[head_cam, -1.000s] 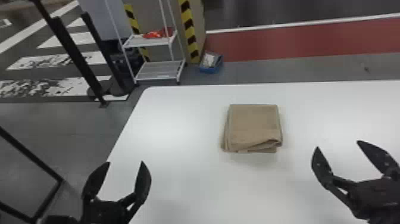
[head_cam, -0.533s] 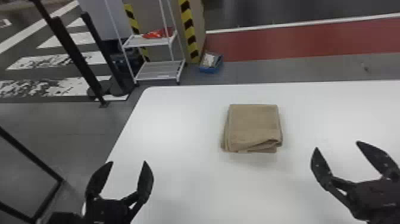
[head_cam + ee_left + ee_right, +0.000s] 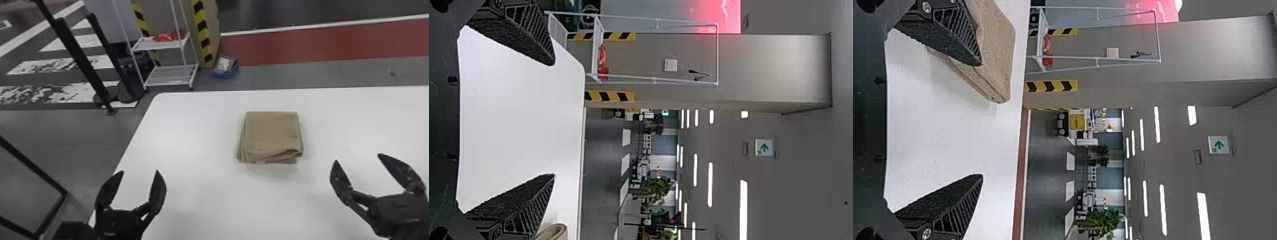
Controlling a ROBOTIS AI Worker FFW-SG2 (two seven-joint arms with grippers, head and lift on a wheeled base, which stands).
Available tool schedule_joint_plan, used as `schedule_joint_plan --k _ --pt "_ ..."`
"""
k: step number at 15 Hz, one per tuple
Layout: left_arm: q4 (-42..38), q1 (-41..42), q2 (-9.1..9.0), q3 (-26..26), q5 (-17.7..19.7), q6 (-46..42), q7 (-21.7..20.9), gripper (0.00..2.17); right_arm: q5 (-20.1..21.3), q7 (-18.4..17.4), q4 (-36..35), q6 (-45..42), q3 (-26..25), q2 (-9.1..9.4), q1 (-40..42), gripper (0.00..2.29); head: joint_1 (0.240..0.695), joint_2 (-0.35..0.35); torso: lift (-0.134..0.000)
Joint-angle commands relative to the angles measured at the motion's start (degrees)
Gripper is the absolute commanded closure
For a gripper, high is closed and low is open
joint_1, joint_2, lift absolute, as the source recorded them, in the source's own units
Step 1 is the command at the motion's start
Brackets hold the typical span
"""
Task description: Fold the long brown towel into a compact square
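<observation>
The long brown towel [image 3: 273, 134], a soft cloth folded into a thick, flat, roughly square stack, lies on the smooth white desk [image 3: 204, 198] towards its far side, between the two black grippers but farther out than both, touched by neither. Judged by its shape, the folding itself looks all but finished: the stack is compact, its upper face is mostly flat, and its far edge runs fairly straight. What is left, if anything, is tidying. On the side nearer the robot the top layer sags into a slanting crease, with a small opening at the right-hand near corner, and lower layers peek out along the left side and under the near edge, so the layers are not quite in line. The left gripper [image 3: 139, 172] is at the near left of the desk with its two fingers wide apart and nothing between them; the right gripper [image 3: 357, 157] is at the near right, its fingers likewise spread wide and empty. With both hands free and clear of the cloth, the task could well be counted as done; if more were wanted, a light tug or pat at the near right corner should do, since a hard pull might drag the upper layers loose.
</observation>
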Motion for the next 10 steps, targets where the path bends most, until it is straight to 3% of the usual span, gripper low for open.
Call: schedule_joint_plan --k 1,10 --pt "0.22 -0.08 -0.15 0.10 0.16 -0.14 0.07 0.07 0.05 0.01 0.01 0.00 0.48 0.21 -0.06 0.08 0.695 0.258 -0.123" --pt "0.48 0.27 -0.15 -0.34 0.34 -1.02 0.42 0.07 0.05 0.27 0.71 -0.35 1.19 0.30 -0.59 0.08 0.695 0.270 -0.123"
